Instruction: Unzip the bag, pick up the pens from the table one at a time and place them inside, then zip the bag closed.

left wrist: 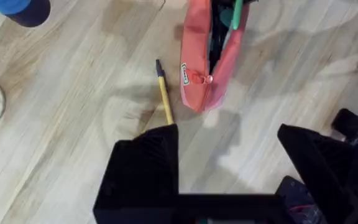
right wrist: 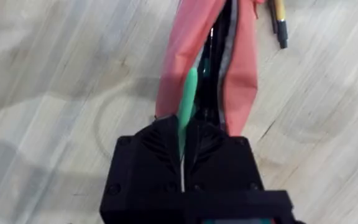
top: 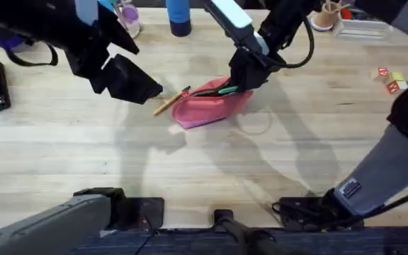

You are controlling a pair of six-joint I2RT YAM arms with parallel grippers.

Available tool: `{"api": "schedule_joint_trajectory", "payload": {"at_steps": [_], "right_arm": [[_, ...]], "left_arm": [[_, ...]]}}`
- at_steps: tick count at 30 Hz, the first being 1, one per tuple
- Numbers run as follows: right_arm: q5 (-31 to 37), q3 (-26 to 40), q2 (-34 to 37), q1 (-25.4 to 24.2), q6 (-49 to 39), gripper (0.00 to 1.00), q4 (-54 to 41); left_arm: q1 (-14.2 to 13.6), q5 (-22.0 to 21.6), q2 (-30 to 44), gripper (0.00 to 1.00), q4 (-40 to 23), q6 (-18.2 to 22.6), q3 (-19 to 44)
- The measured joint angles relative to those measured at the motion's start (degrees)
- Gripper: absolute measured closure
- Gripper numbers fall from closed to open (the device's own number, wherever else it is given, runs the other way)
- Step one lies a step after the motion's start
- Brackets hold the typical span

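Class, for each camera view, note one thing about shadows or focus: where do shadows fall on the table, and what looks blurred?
Overhead: soft arm shadows cross the table below the bag; the near arm bases look blurred. Left wrist: the left hand is dark and soft, its shadow beside the yellow pen. Right wrist: the right hand, shut on the green pen, looks blurred.

No text, brand, number or sign can be read. The bag (left wrist: 205, 59) carries a small white label (left wrist: 184, 73) near its zipper end, its marks too small to make out. Small coloured blocks (top: 392, 78) at the far right of the table (top: 83, 152) bear marks, likewise illegible
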Motion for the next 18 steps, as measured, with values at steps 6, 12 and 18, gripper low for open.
{"api": "schedule_joint_trajectory", "payload": {"at_steps": [6,12,18], "right_arm": [[0.47,-0.06,-0.02,0.00,-0.37,0.970,1.80],[0.48,-0.06,0.41,0.11,-0.58,0.970,3.02],[0.56,-0.11,3.14,1.55,-0.58,0.970,4.31]], "left_arm": [[0.00,0.00,0.00,0.006,0.00,0.00,0.00],[0.00,0.00,0.00,0.006,0.00,0.00,0.00],[0.00,0.00,0.00,0.006,0.00,0.00,0.00]]}}
